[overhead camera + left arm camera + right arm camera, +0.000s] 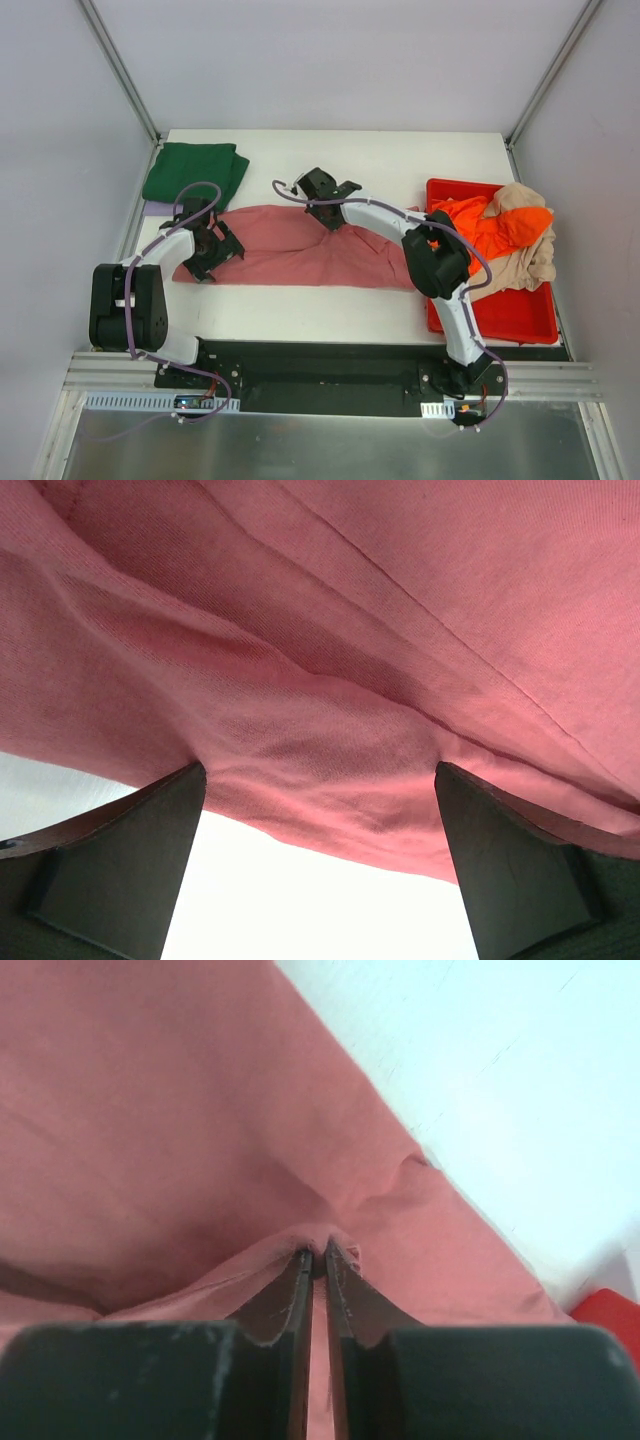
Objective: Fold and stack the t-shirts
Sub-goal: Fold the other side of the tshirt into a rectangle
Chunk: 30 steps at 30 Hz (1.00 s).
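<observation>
One rose-red t-shirt [300, 250] lies spread out, wrinkled, across the middle of the white table [400, 160]. Both grippers are at it. The left gripper [212, 248] is over its left end, fingers [120, 860] spread wide, with a bunched edge of the cloth lying between the tips. The right gripper [330, 190] is a little in from its far edge, jaws pressed together on a small raised pinch of the same cloth.

Four more tees show, five in all. Beyond the rose-red shirt's left end lies one folded dark green t-shirt [195, 172]. A pale lilac sliver [153, 209] peeks from under it, probably another tee. To the rose-red shirt's right, touching its end, stands one red bin [495, 315]. In it one orange t-shirt [490, 228] and one beige t-shirt [530, 255] lie heaped.
</observation>
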### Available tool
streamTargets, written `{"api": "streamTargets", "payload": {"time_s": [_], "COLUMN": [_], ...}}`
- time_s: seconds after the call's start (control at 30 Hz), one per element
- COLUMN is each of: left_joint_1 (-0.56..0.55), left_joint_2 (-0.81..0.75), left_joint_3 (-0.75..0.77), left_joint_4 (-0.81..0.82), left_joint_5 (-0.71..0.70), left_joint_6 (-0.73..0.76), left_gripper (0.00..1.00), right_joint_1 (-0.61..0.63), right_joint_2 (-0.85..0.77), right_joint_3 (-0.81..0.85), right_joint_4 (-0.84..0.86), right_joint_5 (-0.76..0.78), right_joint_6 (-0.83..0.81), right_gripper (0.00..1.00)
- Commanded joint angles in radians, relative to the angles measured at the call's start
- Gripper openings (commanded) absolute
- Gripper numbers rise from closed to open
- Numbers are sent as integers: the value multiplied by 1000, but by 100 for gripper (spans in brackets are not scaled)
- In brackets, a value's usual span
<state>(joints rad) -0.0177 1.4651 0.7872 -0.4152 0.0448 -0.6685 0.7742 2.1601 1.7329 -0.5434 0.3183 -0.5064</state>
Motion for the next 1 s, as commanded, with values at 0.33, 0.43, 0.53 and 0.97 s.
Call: {"api": "streamTargets", "payload": {"time_s": [0.33, 0.43, 0.53, 0.97], "left_joint_1": [10, 10, 10, 10], "left_joint_2": [20, 21, 17, 11], "left_joint_3": [-31, -29, -31, -29], "left_joint_4": [3, 3, 3, 1], "left_joint_5": [27, 32, 33, 18], "left_joint_6": [17, 18, 21, 29], "left_gripper": [99, 99, 99, 99], "right_joint_1": [-4, -4, -6, -78], "right_joint_2": [-127, -258, -370, -344], "right_joint_3": [-33, -133, -266, -383], "right_joint_4": [19, 16, 20, -56], "right_joint_5": [120, 96, 59, 121], "right_joint_6": [179, 221, 230, 175], "right_gripper": [90, 96, 96, 96]}}
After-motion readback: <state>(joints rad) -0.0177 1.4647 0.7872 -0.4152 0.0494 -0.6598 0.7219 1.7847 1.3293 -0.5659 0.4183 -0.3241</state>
